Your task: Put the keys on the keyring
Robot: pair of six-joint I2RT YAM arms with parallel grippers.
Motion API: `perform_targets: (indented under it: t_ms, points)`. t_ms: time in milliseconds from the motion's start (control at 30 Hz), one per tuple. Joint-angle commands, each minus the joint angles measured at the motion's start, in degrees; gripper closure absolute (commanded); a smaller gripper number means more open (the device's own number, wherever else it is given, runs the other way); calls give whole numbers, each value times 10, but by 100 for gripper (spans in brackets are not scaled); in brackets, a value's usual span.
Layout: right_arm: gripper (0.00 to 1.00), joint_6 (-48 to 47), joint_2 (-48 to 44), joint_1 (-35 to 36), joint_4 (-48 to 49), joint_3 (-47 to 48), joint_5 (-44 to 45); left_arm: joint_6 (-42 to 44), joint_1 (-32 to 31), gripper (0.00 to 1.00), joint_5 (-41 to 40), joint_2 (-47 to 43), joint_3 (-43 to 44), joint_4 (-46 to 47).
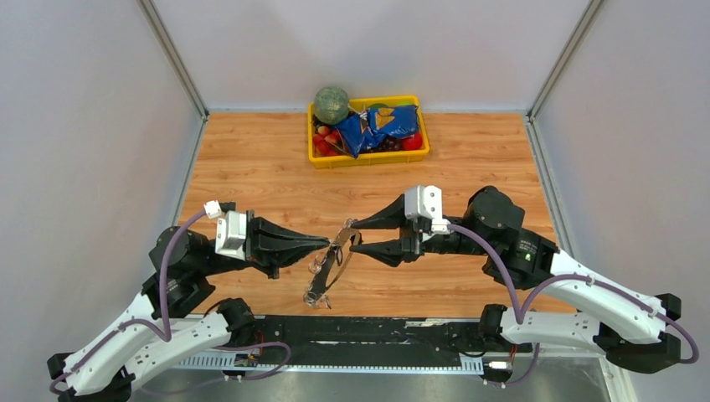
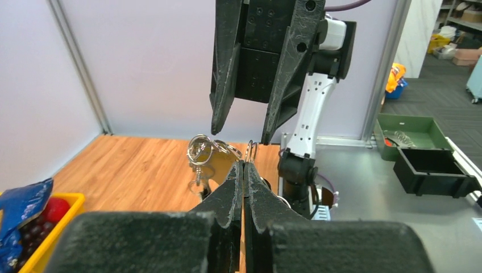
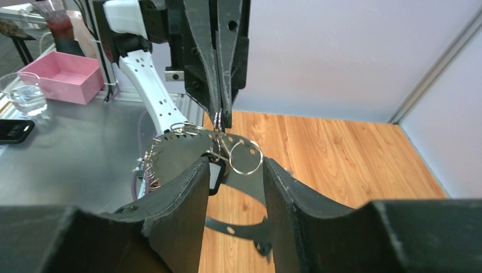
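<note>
Left claw [image 1: 325, 243]: fingers together, tips pinched on the top of the keyring [image 1: 333, 261], which slants down from them toward the arm bases. Right claw [image 1: 355, 237]: fingers apart, flanking the ring just past the left tips. Yellow tray [image 1: 368, 157] well beyond, on the tabletop [image 1: 251, 167].

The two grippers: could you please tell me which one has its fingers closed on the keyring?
The left gripper: its fingers are pressed together, pinching the keyring. The right gripper has its fingers standing apart, clamped on nothing.
</note>
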Motion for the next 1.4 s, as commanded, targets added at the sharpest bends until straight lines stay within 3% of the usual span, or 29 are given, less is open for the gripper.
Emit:
perform_targets:
  t_ms: [0, 667, 1367]
  points:
    - [58, -7, 8, -2, -1, 35, -56, -35, -1, 100, 18, 4, -3, 71]
    - [58, 32, 24, 0, 64, 28, -63, -48, -1, 100, 0, 3, -9, 83]
    - [78, 43, 52, 8, 73, 30, -67, -46, -1, 100, -14, -6, -17, 90]
